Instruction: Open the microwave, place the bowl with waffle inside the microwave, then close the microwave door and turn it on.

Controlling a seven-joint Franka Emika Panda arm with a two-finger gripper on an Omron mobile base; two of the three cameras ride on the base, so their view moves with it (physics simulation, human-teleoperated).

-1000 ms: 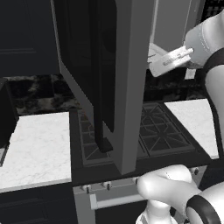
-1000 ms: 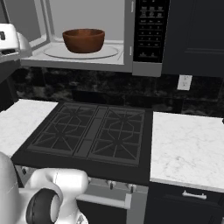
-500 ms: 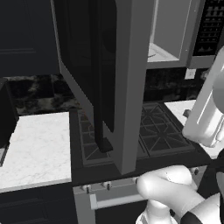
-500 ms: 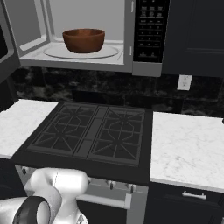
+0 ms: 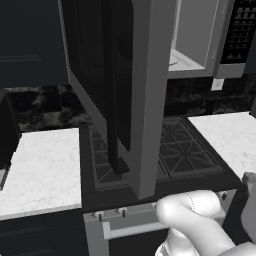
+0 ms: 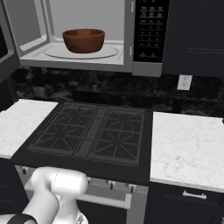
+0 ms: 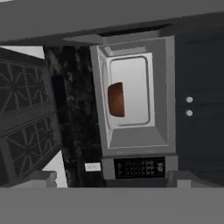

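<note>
Dark cupboards and black stone wall sit behind a black stove (image 6: 92,133) with white counter (image 6: 188,148) on both sides. Up high, the microwave (image 6: 83,37) stands open. The bowl (image 6: 84,40) sits inside it on the round plate, near the middle. I cannot see down into the bowl, so I cannot tell if the waffle is in there. The microwave door (image 5: 117,90) swings far out, at about 9 o'clock from the bowl. The fingers are spread wide and hold nothing. I think closing the door comes next. To do it well, push the outside of the door slowly, near the handle (image 5: 114,100), until it shuts all the way. Then press the black button panel (image 6: 148,30).
</note>
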